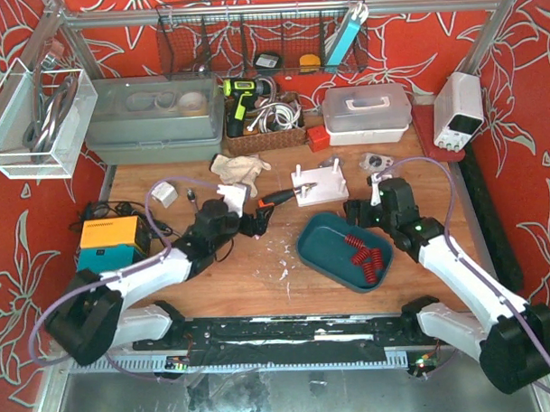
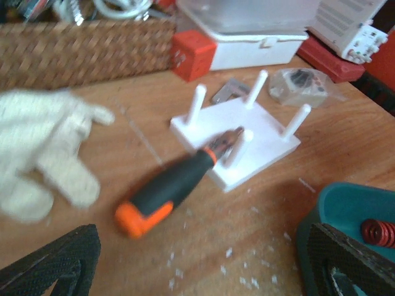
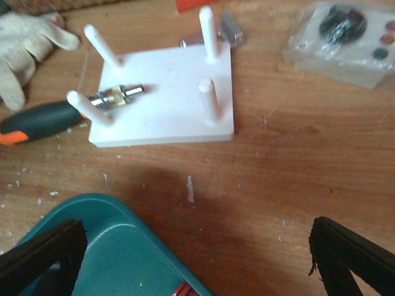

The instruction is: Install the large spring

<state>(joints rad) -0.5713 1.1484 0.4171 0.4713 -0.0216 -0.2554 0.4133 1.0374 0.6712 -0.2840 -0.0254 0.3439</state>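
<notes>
Teal plastic tray [image 1: 319, 239] holds red coiled springs [image 1: 360, 250]; white square board [image 1: 320, 194] carries four round pegs. Left hand [image 2: 200, 253] and right hand [image 3: 197, 246] gape apart, empty.

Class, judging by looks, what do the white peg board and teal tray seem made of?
Peg board: probably matte white plastic; uniform colour, smooth round pegs. Tray: likely moulded plastic; rounded rim, even teal, faint sheen.
</notes>
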